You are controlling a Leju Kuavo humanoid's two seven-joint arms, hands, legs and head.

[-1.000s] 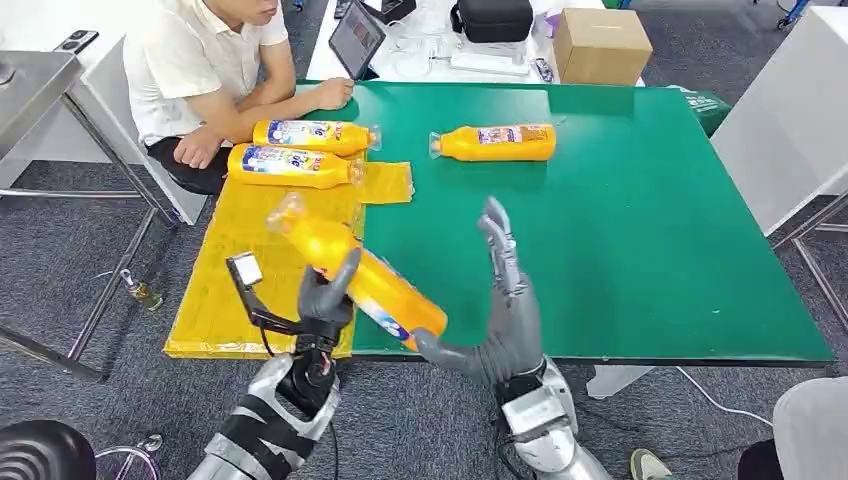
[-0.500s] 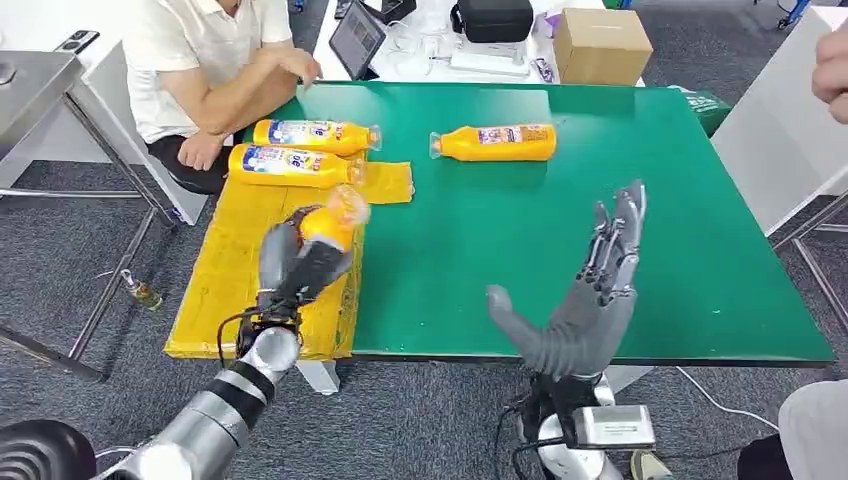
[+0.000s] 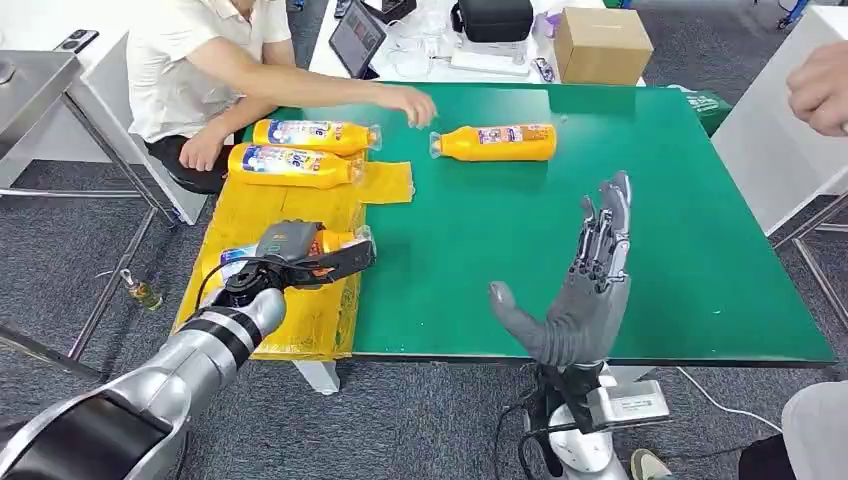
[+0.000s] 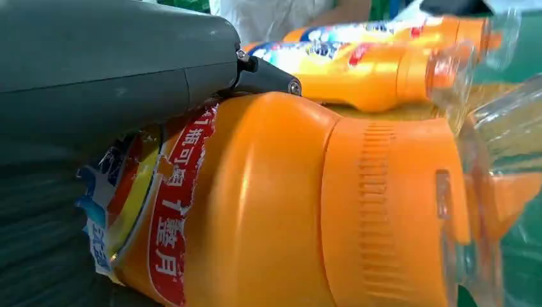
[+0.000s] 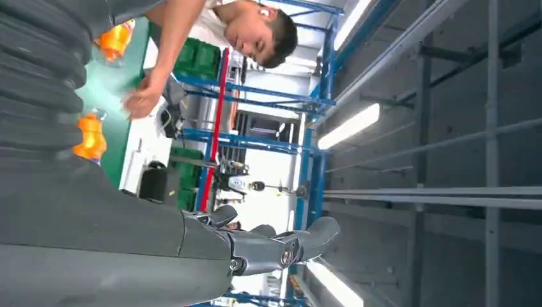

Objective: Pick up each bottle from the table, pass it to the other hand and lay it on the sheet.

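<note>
Over the yellow sheet (image 3: 230, 235), left hand (image 3: 290, 255) fingers grasp a bottle (image 3: 335, 243); right hand (image 3: 585, 290) fingers spread.

A person in a white shirt (image 3: 190, 70) sits at the far left corner of the green desk (image 3: 640, 230), one arm stretched out over its top. Behind the desk, a white table carries a cardboard box (image 3: 600, 44), a black bag (image 3: 493, 18) and a tablet (image 3: 355, 38). Another person's hand (image 3: 820, 88) shows at the right edge. The floor is grey carpet (image 3: 60, 270).
</note>
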